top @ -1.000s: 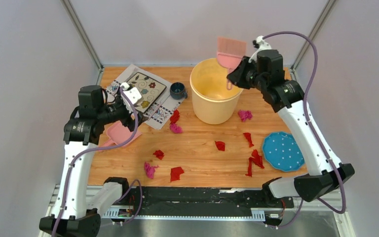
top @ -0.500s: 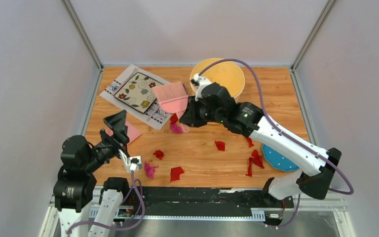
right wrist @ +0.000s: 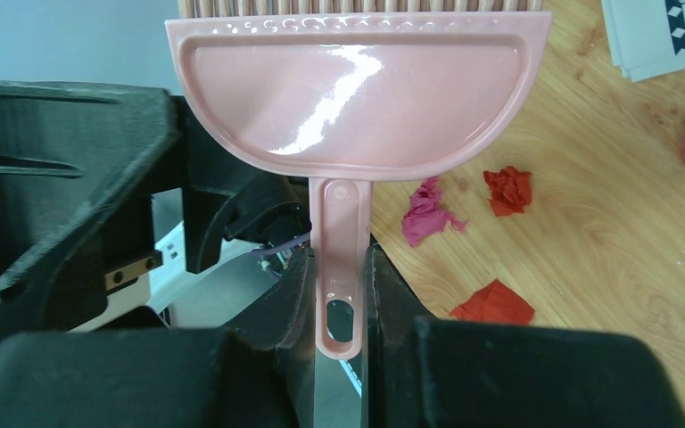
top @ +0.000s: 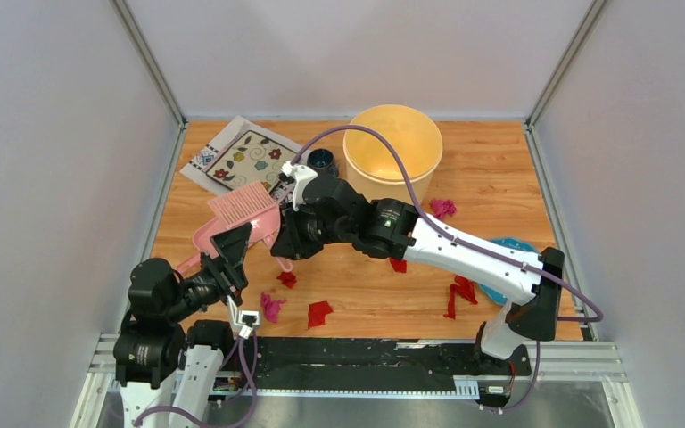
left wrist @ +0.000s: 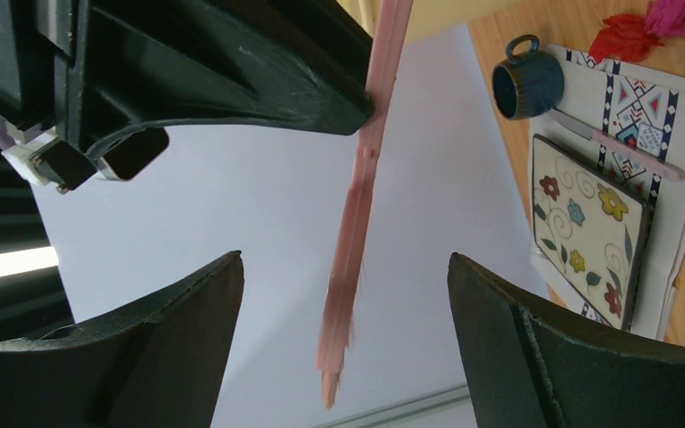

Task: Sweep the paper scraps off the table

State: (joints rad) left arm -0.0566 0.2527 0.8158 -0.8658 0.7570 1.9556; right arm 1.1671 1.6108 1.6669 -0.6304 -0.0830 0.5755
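Several red and magenta paper scraps lie on the table (top: 491, 178): red ones (top: 286, 278) (top: 319, 312) (top: 398, 264) (top: 460, 290), magenta ones (top: 271, 307) (top: 443, 208). Some also show in the right wrist view (right wrist: 426, 212) (right wrist: 492, 303). My right gripper (top: 278, 245) (right wrist: 339, 259) is shut on the handle of the pink brush (top: 243, 207) (right wrist: 357, 107), held above the table's left side. My left gripper (top: 230, 254) (left wrist: 345, 259) is open and empty, pointing up at the brush, which shows edge-on (left wrist: 357, 223). A pink dustpan (top: 205, 239) lies below the brush, partly hidden.
A yellow bucket (top: 392, 147) stands at the back middle. A blue cup (top: 323, 160) (left wrist: 524, 85) and a flowered tile (top: 250, 160) sit on the white placemat (top: 205, 165) at the back left. A blue dotted plate (top: 508, 245) lies mostly hidden under my right arm.
My right arm swung the brush from above the bucket leftward and nearer, to above the dustpan. My left arm drew back to the near left corner with its gripper tilted up.
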